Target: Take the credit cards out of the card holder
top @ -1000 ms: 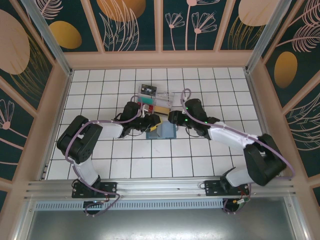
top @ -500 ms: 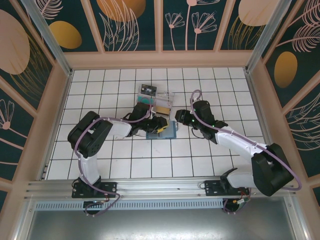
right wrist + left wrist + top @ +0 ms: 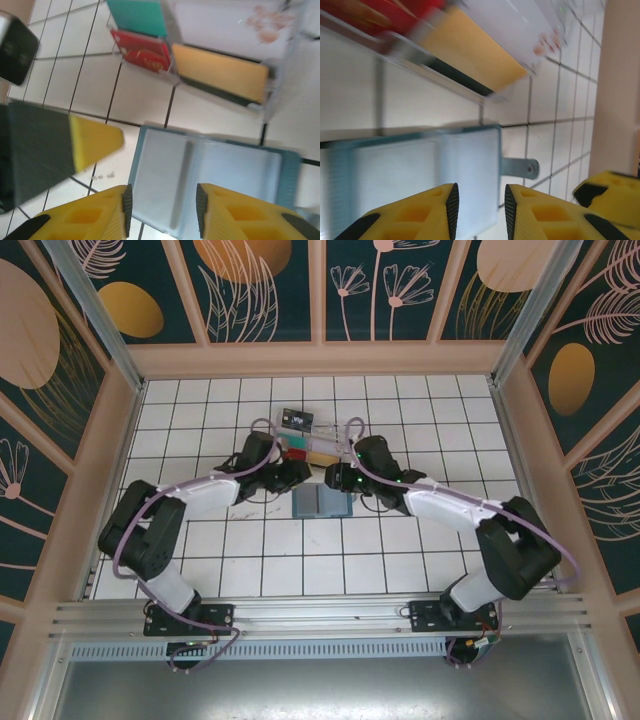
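Hovering over the flat-open card holder [image 3: 320,502], we hold left gripper [image 3: 480,189] and right gripper [image 3: 163,189] parted, empty, ready for its pockets.

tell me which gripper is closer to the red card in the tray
Left. The left gripper is just in front of the red card; the right gripper is farther right.

the tabletop [image 3: 400,560] is white tile with a dark grid. the card holder [image 3: 321,502] is teal-blue at its edges and pale grey-blue on its pocket faces. the clear tray [image 3: 280,65] holds a red card [image 3: 142,55], a teal card [image 3: 137,15], a mustard card [image 3: 220,72] and a white card [image 3: 235,25] with pink print. the left gripper [image 3: 480,192] and right gripper [image 3: 163,192] have yellow jaws with black. the walls [image 3: 60,360] are dark teal with gold discs and pale leaf outlines.
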`<state>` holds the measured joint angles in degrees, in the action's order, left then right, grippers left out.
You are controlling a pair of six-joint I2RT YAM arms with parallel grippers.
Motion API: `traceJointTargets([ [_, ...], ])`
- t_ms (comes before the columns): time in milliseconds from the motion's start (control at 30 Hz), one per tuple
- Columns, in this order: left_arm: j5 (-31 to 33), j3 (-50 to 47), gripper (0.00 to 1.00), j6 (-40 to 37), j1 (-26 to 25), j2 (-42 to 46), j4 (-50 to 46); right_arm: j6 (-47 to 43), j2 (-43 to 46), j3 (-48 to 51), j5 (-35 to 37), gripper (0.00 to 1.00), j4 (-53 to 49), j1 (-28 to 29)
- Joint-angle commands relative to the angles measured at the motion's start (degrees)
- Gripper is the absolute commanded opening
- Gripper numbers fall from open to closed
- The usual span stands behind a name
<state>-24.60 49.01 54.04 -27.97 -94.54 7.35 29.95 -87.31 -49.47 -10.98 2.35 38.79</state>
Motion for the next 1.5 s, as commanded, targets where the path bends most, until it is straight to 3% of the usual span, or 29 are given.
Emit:
traceJointTargets([
  [0,3.85,-3.64,0.35,-1.18,1.98,2.21,-5.05,-1.66,-4.69,-2.36,-5.10,0.40,-2.58,0.55],
  [267,0.21,-7.05,0.39,0.81,2.08,2.17,-0.24,-3.46,-12.28,-7.26,-0.07,0.42,-11.39,1.66],
  [533,1.35,-6.98,0.40,1.96,2.20,1.47,0.41,-7.30,-19.03,-14.18,13.41,0.63,-21.25,7.18],
  [700,1.40,-7.44,0.40,2.48,2.38,1.67,1.04,-7.27,-21.61,-15.10,15.42,0.71,-22.98,8.23],
  [1167,-3.53,-7.40,0.40,2.88,2.39,-0.10,4.51,-6.50,-25.60,-13.81,19.53,0.52,-24.59,8.38],
  [1467,-7.10,-6.44,0.42,2.69,1.83,-2.43,6.00,-6.60,-25.99,-13.28,19.07,0.51,-23.97,8.41],
])
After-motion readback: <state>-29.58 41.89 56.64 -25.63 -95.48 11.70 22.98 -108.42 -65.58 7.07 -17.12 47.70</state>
